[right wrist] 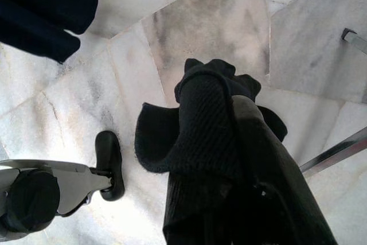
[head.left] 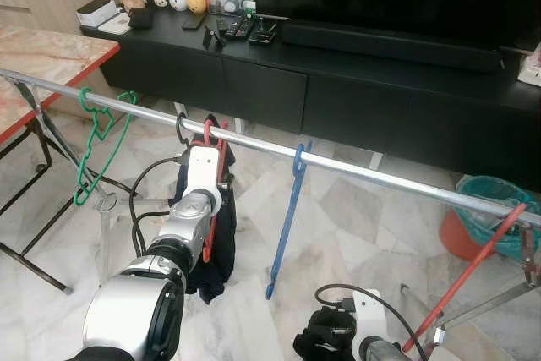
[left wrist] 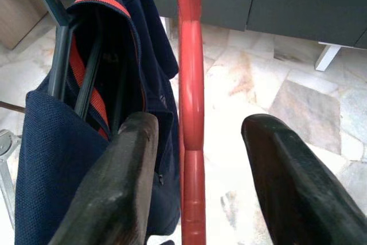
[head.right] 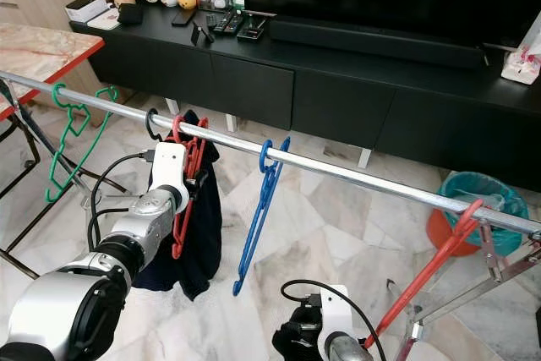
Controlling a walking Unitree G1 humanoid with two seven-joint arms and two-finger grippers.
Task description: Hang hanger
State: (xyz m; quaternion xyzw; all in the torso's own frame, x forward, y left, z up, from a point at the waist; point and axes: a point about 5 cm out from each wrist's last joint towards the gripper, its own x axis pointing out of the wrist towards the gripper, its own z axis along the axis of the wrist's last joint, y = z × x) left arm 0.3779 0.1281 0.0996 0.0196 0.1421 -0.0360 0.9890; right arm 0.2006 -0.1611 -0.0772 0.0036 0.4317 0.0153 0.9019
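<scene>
Head stereo pair looks forward and down over the metal rail (head.left: 355, 171) toward the TV cabinet (head.right: 338, 82) — both eyes share rail, hangers, marble floor. Left wrist camera sits very close behind the red hanger (left wrist: 191, 113), facing the cabinet. Right wrist camera points straight down at the floor (right wrist: 218, 21) — near.

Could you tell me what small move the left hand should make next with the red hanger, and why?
Probably draw the left hand straight back. The red hanger already hooks over the rail beside the navy shirt, and the open fingers flank it without gripping.
</scene>
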